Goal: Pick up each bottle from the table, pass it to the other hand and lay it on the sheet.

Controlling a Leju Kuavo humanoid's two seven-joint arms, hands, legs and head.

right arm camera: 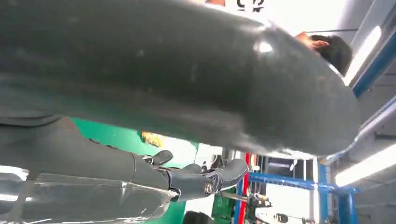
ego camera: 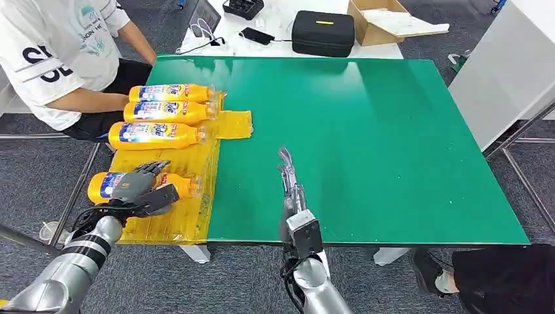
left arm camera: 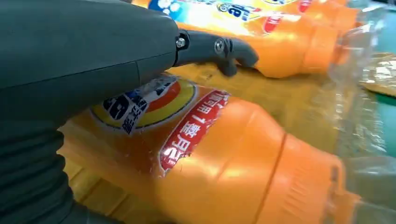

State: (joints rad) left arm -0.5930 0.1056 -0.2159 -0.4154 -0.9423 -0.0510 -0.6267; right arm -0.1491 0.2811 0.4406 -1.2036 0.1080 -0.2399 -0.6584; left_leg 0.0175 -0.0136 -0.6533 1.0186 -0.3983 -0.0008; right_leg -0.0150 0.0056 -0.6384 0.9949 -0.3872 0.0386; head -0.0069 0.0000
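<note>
Several orange detergent bottles lie side by side on the yellow sheet at the table's left edge. My left hand lies over the nearest bottle, which rests on the sheet, fingers on its far side and thumb on the near side, loosely spread. In the left wrist view the palm covers that bottle and a fingertip reaches toward the neighbouring bottle. My right hand hovers over the green table near its front edge, fingers straight and empty.
A person in a white shirt sits at the far left, an arm beside the farthest bottles. Behind the green table lie a black case and a cardboard box. Someone's shoe is on the floor at the front right.
</note>
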